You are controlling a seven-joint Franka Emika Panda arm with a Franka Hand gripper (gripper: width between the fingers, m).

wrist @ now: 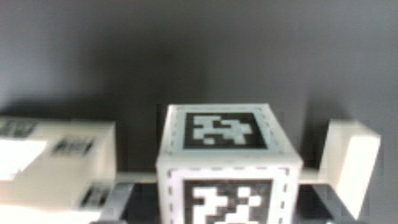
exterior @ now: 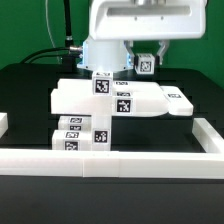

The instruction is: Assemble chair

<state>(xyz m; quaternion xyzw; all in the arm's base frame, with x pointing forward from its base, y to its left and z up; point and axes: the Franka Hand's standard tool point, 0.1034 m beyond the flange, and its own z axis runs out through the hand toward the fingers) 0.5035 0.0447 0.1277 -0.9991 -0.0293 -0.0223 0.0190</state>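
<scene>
While the pincer (wrist: 217,190) clamps it, the white tagged chair part (wrist: 222,150) sits between its fingers.

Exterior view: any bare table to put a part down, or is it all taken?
Bare black table on the exterior view's left, between the white wall in front and the white parts. Another patch on the right, beyond the long part's end. The middle is crowded: stacked parts under the gripper.

A robotics lab: black table (exterior: 30,100) fenced by a white rail (exterior: 110,160), marker-tagged white parts (exterior: 120,100), green backdrop (exterior: 25,25)
</scene>
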